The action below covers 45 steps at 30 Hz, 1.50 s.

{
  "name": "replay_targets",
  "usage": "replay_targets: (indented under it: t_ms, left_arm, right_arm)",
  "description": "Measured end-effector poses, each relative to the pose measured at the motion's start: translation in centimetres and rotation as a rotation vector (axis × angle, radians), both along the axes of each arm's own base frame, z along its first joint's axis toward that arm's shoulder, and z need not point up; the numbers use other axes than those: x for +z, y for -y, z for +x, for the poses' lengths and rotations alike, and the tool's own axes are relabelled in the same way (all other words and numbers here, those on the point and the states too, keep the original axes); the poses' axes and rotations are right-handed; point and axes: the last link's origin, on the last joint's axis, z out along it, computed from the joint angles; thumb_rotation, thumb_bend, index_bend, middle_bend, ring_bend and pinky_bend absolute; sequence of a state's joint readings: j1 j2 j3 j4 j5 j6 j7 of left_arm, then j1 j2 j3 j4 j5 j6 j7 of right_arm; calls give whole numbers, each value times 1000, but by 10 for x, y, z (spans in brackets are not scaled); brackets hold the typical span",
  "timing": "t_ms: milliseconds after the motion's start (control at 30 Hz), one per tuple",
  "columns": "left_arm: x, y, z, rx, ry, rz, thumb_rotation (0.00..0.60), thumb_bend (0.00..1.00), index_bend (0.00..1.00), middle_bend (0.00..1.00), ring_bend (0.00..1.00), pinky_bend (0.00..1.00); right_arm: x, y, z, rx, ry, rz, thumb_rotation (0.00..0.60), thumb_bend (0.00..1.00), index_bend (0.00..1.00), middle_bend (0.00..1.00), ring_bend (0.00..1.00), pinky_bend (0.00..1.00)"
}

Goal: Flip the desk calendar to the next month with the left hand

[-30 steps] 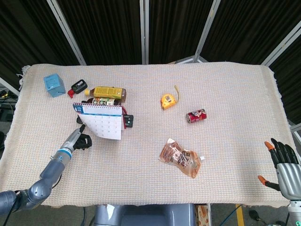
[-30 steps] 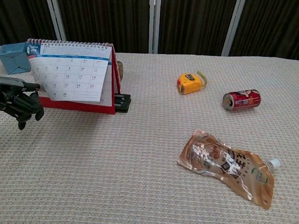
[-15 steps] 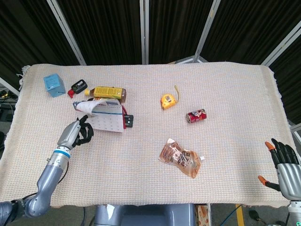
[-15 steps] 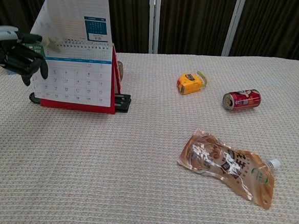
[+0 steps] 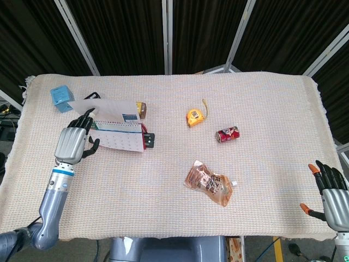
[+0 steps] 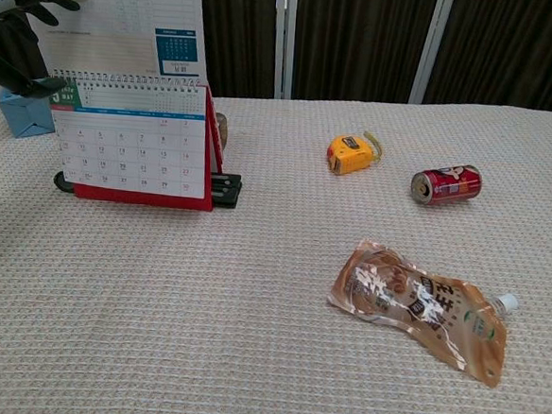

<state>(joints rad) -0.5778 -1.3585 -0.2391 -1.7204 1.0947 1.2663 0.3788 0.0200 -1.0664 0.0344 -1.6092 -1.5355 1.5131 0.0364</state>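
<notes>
A rectangular table under a cream woven cloth (image 5: 180, 218) fills most of the head view. From ten to two o'clock behind it stand dark, near-black panels (image 5: 125, 33) divided by slanting silver metal bars (image 5: 76, 34) — the chest view shows them upright. Even light, no hard shadows.

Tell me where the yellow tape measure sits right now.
In both views the yellow tape measure lies mid-table, just up and left of the red drink can, well right of the desk calendar.

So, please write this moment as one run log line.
left hand: lifting calendar page | desk calendar: upright | right hand: open, idle
</notes>
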Motion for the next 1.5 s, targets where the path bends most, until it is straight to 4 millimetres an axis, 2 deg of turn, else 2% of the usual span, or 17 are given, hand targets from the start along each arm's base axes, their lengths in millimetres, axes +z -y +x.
replay_targets:
  t_ms: [100, 167, 300, 433, 500, 633, 867, 1033, 1200, 1367, 1500]
  left_arm:
    - [-1, -12, -3, 30, -52, -44, 600, 128, 0, 0, 0, 0]
    - [-1, -20, -4, 49, -90, -73, 600, 100, 0, 0, 0, 0]
    - [2, -38, -5, 83, -169, -118, 600, 83, 0, 0, 0, 0]
    - [2, -49, -8, 125, -185, -162, 600, 84, 0, 0, 0, 2]
    - [1, -52, -10, 149, -186, -191, 600, 84, 0, 0, 0, 35]
    - [0, -55, -14, 164, -211, -223, 600, 87, 0, 0, 71, 151]
    - [1, -54, -15, 164, -197, -224, 600, 97, 0, 0, 105, 173]
    - [6, -52, -17, 158, -185, -211, 600, 101, 0, 0, 214, 277]
    - [6, -50, -22, 172, -172, -252, 600, 106, 0, 1, 287, 320]
    - [8, -52, -26, 168, -155, -249, 600, 108, 0, 16, 259, 287]
    - [14, -53, -25, 151, -135, -200, 600, 108, 0, 2, 103, 158]
  right_arm:
    - [-1, 2, -3, -14, -2, 2, 600, 24, 0, 0, 0, 0]
    - [-1, 3, -6, -23, -3, 2, 600, 24, 0, 0, 0, 0]
    - [-1, 6, -9, -35, -4, 0, 600, 25, 0, 0, 0, 0]
    - [-2, 8, -12, -48, -7, 2, 600, 25, 0, 0, 0, 0]
    - [-2, 8, -12, -48, -7, 3, 600, 25, 0, 0, 0, 0]
    - [-3, 8, -12, -44, -8, 4, 600, 25, 0, 0, 0, 0]
    - [-3, 7, -9, -33, -7, 3, 600, 24, 0, 0, 0, 0]
    - [-4, 5, -7, -23, -4, 4, 600, 25, 0, 0, 0, 0]
    - [-4, 4, -4, -13, -3, 8, 600, 25, 0, 0, 0, 0]
    - [-5, 4, -3, -9, -5, 10, 600, 25, 0, 0, 0, 0]
    - [-6, 4, -3, -5, -5, 9, 600, 25, 0, 0, 0, 0]
